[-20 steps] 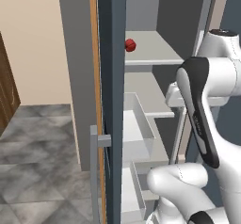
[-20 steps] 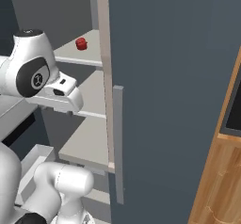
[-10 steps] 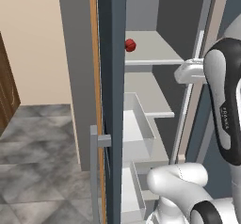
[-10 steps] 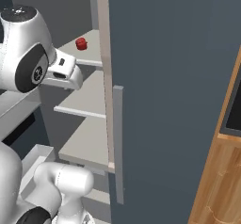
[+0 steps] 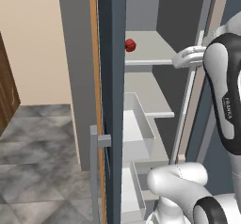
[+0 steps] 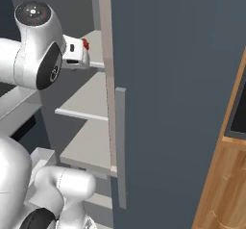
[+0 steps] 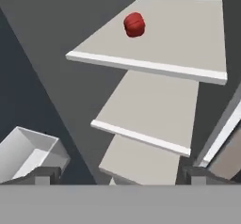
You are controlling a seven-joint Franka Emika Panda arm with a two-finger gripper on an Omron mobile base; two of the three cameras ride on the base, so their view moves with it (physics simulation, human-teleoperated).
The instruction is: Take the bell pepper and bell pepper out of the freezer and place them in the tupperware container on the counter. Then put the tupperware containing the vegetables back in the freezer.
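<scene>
Basically at the very start here. I've got the freezer (image 5: 111, 77) open in front of me and one red bell pepper (image 7: 134, 24) sitting on the upper light grey shelf (image 7: 188, 39), toward its back left corner as the hand camera sees it. Nothing's been picked up, so all of it is left: both peppers out, into the tub, tub back in the freezer. I can only spot one pepper right now, no idea where the second one is, and the tupperware and counter aren't anywhere I can point to.

My gripper (image 7: 120, 175) is spread as wide as it goes and holding nothing. The pepper is well ahead of the fingertips (image 7: 46, 175) and above them, a bit right of the midline between them, with two lower shelves lying between it and me. A pale drawer (image 7: 28, 153) sits just beside the left fingertip.

As for which way the pepper points: it's a lumpy roundish blob, so there's barely a long axis. It looks slightly taller than wide from the hand view, and I can't make out a stem. I'd guess any grasp angle works about the same.
</scene>
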